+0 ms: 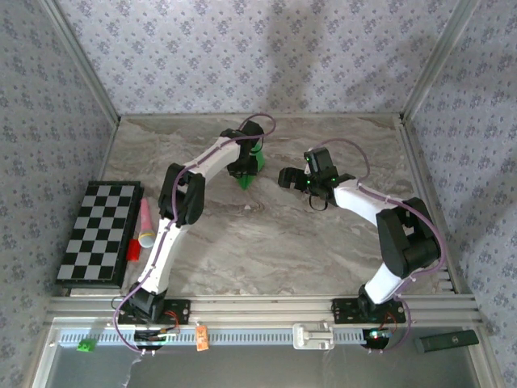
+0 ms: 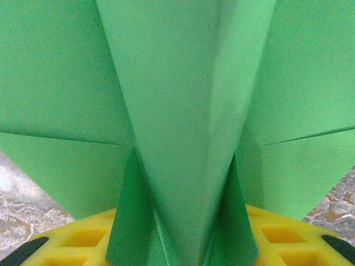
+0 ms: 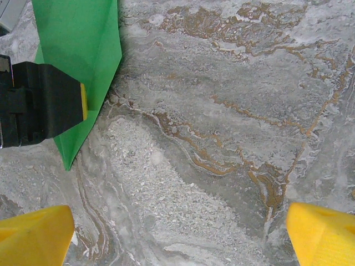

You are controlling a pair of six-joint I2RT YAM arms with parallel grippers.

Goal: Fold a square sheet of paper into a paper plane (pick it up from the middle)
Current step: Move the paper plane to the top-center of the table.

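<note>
The bright green paper is folded into a pointed paper plane (image 1: pixel 245 181) with a centre crease, nose down toward the marble table (image 1: pixel 266 242). My left gripper (image 1: pixel 245 170) is part open around it at the back middle. In the left wrist view the paper plane (image 2: pixel 183 111) spreads its wings wide, its keel between the yellow fingers (image 2: pixel 83 238). My right gripper (image 1: pixel 286 176) hovers just right of it, open and holding nothing. The right wrist view has its yellow fingertips (image 3: pixel 33 233) far apart over bare marble, with the paper plane (image 3: pixel 83 33) at upper left.
A black-and-white checkered board (image 1: pixel 101 230) lies at the left edge, with a pink tube (image 1: pixel 147 222) and a small red piece (image 1: pixel 132 249) beside it. A tiny green cube (image 1: pixel 84 346) and a black block (image 1: pixel 448 341) sit on the front rail. Patterned walls enclose the table.
</note>
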